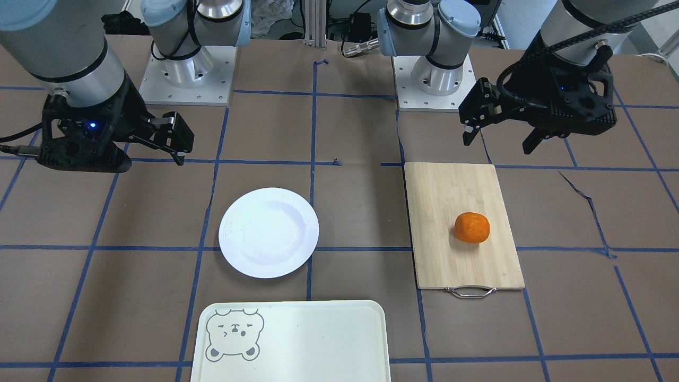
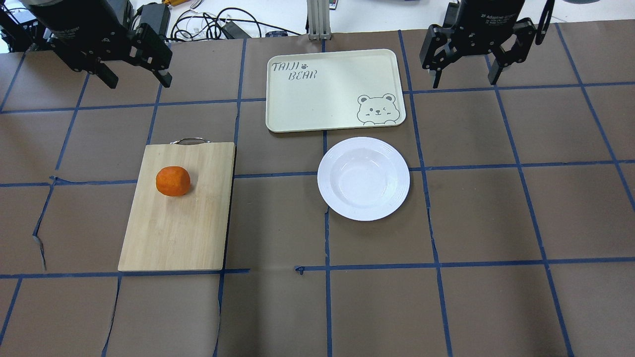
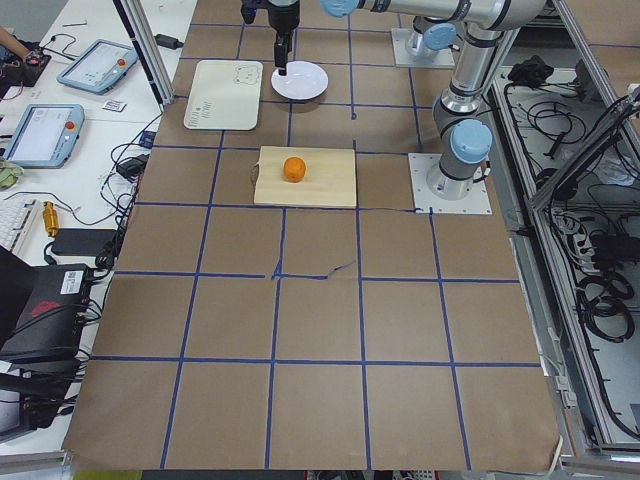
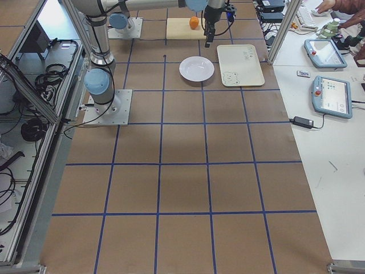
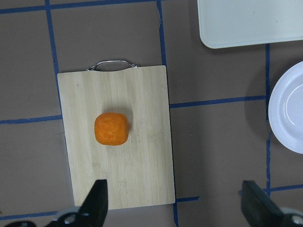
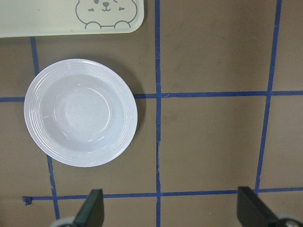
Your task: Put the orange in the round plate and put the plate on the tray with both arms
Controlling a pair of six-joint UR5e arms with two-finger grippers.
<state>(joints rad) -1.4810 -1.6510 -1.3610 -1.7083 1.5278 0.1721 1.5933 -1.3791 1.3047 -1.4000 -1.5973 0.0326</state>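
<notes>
The orange (image 2: 173, 181) lies on a bamboo cutting board, and shows from straight above in the left wrist view (image 5: 111, 128). An empty white round plate (image 2: 363, 178) rests on the table just in front of the pale tray (image 2: 317, 99) with the bear face; the right wrist view has the plate (image 6: 80, 112) at its left. My left gripper (image 2: 139, 80) hangs open high above the table, on the board's side. My right gripper (image 2: 465, 80) is open too, held high to the right of the tray. Neither gripper holds anything.
The bamboo cutting board (image 2: 188, 223) with a metal handle (image 2: 188, 141) lies left of the plate. Blue tape lines grid the brown table. Both arm bases (image 1: 188, 69) stand at the robot's edge. Cables, tablets (image 4: 331, 94) and a person's hand (image 4: 326, 5) are beyond the table's far side.
</notes>
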